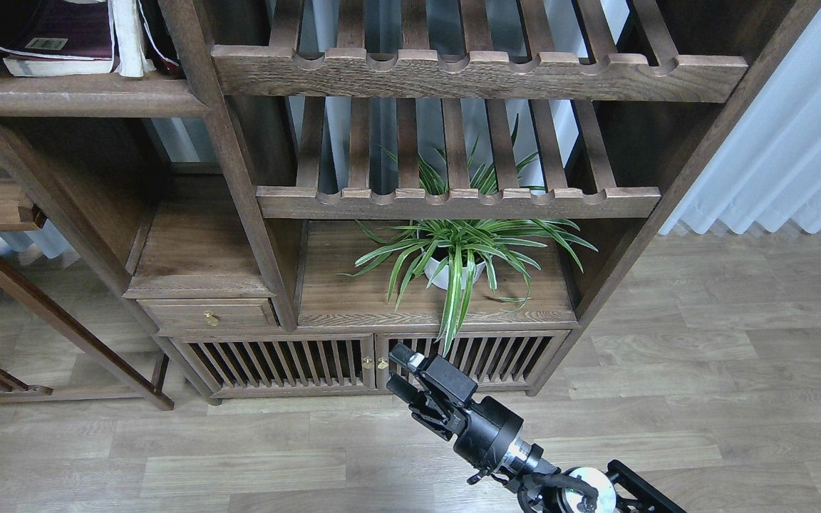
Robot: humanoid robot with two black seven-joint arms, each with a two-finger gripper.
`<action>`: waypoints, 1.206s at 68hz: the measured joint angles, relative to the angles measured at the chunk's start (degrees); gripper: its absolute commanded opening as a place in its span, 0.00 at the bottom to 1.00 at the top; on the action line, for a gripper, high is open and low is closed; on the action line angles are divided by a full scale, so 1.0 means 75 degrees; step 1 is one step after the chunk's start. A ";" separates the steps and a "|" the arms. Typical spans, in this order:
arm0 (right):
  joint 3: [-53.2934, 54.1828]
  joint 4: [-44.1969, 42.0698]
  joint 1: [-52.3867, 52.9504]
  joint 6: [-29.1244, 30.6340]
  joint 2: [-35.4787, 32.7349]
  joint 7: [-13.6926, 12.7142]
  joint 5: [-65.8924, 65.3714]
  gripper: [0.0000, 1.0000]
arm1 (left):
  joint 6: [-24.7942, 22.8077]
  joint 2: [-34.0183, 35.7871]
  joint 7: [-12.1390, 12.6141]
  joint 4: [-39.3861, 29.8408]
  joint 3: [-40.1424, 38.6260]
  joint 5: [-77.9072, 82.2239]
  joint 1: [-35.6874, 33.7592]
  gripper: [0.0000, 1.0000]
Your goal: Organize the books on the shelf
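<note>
The shelf (83, 96), a flat dark-brown plank with a rounded scuffed front edge, is at the top left. On it a maroon book (68, 32) lies flat with its page edge toward me. A cream book (127, 35) stands upright against its right side. A dark red sliver (159, 35) right of the cream one may be the third book; it is mostly hidden by the post. My right gripper (395, 372) is low in the middle, far below and right of the books, in front of the cabinet doors. Its jaws stand apart and empty. My left gripper is out of view.
Two slatted racks with notched front rails (478, 75) (457, 203) fill the middle bay. A potted spider plant (457, 260) stands on the cabinet top below them. A small drawer (207, 313) and slatted cabinet doors (282, 363) are beneath. A white curtain (788, 142) hangs at the right.
</note>
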 measured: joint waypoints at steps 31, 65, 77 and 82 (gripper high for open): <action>0.0003 0.0002 -0.0015 0.0000 0.0000 -0.0002 0.0000 1.00 | 0.0000 -0.0156 0.0000 0.0368 0.0211 -0.0002 -0.0021 0.49; 0.0109 0.0002 -0.0034 0.0000 0.0000 0.0018 -0.0002 1.00 | 0.0000 0.1265 0.0000 -0.2040 0.0201 -0.1608 0.1716 0.52; 0.0284 0.0012 -0.0038 0.0000 0.0001 0.0118 -0.0005 1.00 | 0.0000 0.1957 0.0000 -0.3511 0.0079 -0.2434 0.3080 0.51; 0.0420 0.0088 -0.0038 0.0000 0.0001 0.0179 -0.0001 1.00 | 0.0000 0.2166 0.0000 -0.4048 0.0000 -0.2729 0.3592 0.51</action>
